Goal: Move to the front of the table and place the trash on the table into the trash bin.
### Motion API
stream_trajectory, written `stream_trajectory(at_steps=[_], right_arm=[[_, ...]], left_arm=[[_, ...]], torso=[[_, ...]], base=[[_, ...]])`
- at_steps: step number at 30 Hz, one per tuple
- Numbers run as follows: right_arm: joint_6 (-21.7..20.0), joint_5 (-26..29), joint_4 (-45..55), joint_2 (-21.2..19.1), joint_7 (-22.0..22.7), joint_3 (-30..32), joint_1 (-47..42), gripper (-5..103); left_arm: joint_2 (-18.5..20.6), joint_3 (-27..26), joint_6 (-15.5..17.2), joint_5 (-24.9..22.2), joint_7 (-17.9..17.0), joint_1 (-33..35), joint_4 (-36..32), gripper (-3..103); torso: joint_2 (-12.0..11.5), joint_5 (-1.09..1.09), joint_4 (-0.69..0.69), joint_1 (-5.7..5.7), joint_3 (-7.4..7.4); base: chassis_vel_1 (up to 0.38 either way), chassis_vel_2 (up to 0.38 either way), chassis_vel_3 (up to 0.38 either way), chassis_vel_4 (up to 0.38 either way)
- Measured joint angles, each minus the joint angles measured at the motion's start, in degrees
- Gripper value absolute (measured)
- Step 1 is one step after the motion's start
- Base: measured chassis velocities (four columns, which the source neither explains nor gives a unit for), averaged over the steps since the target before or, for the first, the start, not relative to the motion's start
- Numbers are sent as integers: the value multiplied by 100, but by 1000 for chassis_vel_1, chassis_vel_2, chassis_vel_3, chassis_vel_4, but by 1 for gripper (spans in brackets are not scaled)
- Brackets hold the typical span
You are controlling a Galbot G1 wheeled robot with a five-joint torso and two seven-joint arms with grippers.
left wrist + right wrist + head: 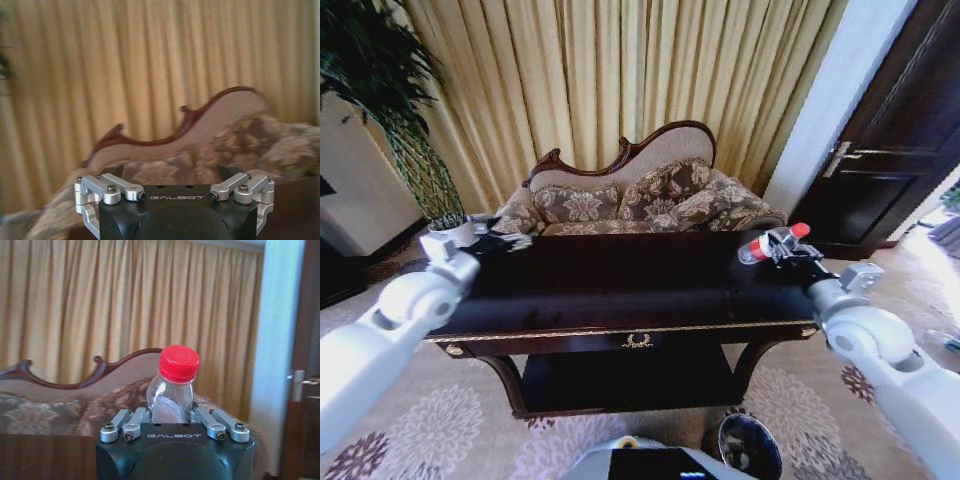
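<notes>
The tabletop (620, 285) across the middle of the frame lies bare between the left tool (505, 241) at its left end and the right tool (782, 246), clamped on the bottle (772, 243), at its right. The sofa (640, 200) blocks the far edge. The bin (750, 446), lower right, stands open beside the table leg.

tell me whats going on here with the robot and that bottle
The robot stands in front of the table. Its right gripper is shut on the bottle, a clear one with a red cap, holding it above the table's right end. The left gripper is over the table's left end, holding nothing. The trash bin sits on the carpet by the robot's base, below the right arm.
</notes>
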Motion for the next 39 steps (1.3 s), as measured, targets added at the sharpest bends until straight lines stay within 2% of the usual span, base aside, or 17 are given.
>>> stream_trajectory(at_steps=[1,5,8,15,17,19,20,25,39], right_arm=[[-58,-225,-5,40,132,4,-28,31],[-163,-537,52,88,226,69,-121,31],[-242,-551,102,96,291,118,-153,31],[-389,-339,129,88,351,222,-165,31],[-466,-259,146,103,364,225,-164,31],[-491,-239,160,113,376,225,-164,31],[-513,-220,175,130,387,225,-167,31],[-531,-184,192,146,395,243,-203,31],[-507,-108,203,123,342,328,-273,31]], left_arm=[[-23,-229,94,-30,-35,125,79,100],[-33,-421,165,-82,-100,170,164,100],[-27,-509,176,-139,-102,169,223,100],[74,-733,143,-625,-88,178,297,100],[107,-709,-175,-640,158,172,429,100],[110,-692,-284,-601,264,177,473,100],[111,-659,-502,-518,447,196,545,100],[87,-633,-783,-444,530,265,539,100],[87,-782,-798,-130,523,537,342,100]], torso=[[0,1,0,-1,0],[0,2,-4,0,0],[0,1,-4,0,0],[0,2,-2,0,0],[0,3,-2,0,0],[0,2,-3,0,0],[0,2,-2,0,0],[0,1,-2,0,0],[0,2,-2,0,0]], base=[[0,0,0,0],[0,0,0,0],[0,0,0,0],[0,0,0,0],[0,0,0,0],[0,0,0,0],[0,0,0,0],[43,-47,-42,36],[98,-99,-95,96]])
